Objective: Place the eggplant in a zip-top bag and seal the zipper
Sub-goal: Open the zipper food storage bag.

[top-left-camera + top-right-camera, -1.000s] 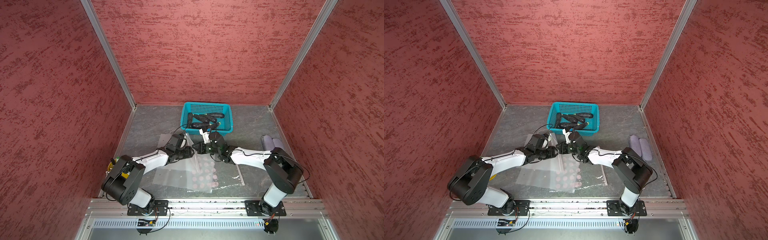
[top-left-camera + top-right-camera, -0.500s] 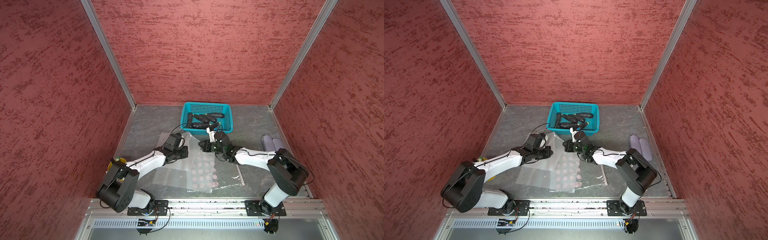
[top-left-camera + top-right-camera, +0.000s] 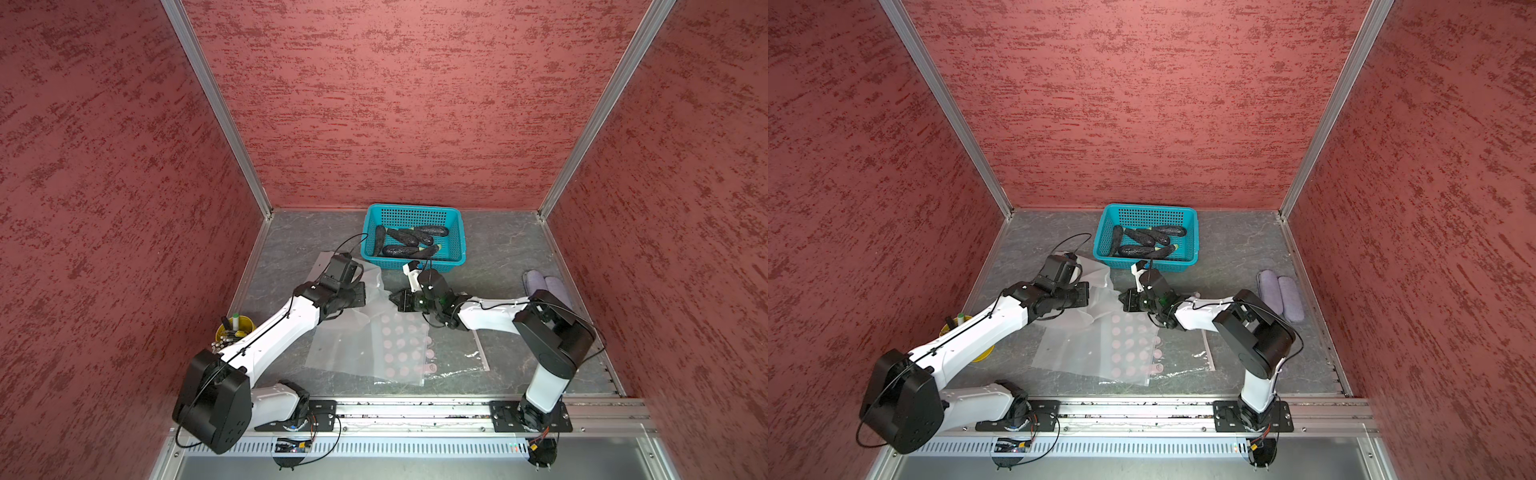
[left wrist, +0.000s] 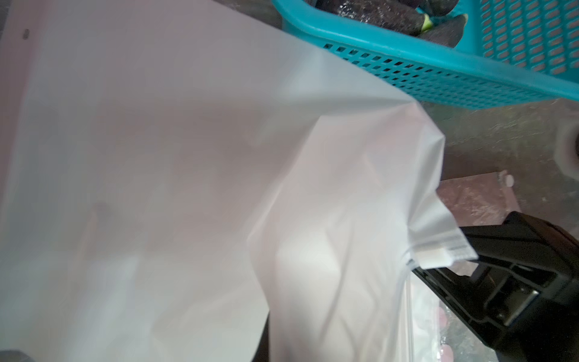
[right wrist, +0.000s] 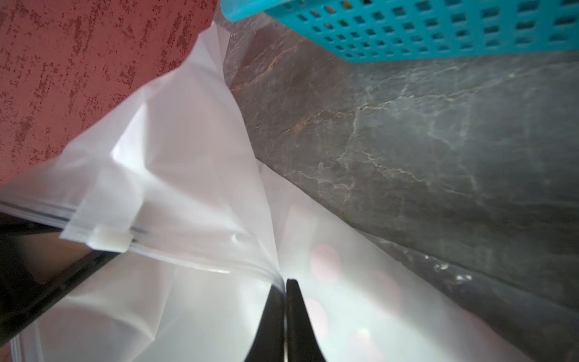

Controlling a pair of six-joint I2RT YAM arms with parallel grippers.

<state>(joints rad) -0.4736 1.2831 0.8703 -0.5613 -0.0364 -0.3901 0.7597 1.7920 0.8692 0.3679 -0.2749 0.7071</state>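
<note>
Several dark eggplants (image 3: 401, 250) (image 3: 1136, 250) lie in the blue basket (image 3: 415, 206) (image 3: 1148, 206) at the back. The frosted zip-top bag (image 3: 365, 345) (image 3: 1096, 345) with pink dots lies in front of it, its far edge lifted. My left gripper (image 3: 360, 291) (image 3: 1086, 293) is shut on the bag's corner by the white slider (image 5: 109, 239) (image 4: 435, 258). In the left wrist view the bag (image 4: 188, 188) hides its jaws. My right gripper (image 3: 392, 300) (image 3: 1122, 301) (image 5: 286, 288) is shut on the zipper edge further along.
A yellow cup (image 3: 235, 328) of pens stands at the left wall. Two purple rolls (image 3: 548, 286) lie at the right wall. A second clear bag (image 3: 457, 361) lies under the dotted one. Red walls close in three sides.
The left gripper has shut on the bag and drawn a little to the left. The two grippers stand further apart and the bag's far edge is raised between them.
</note>
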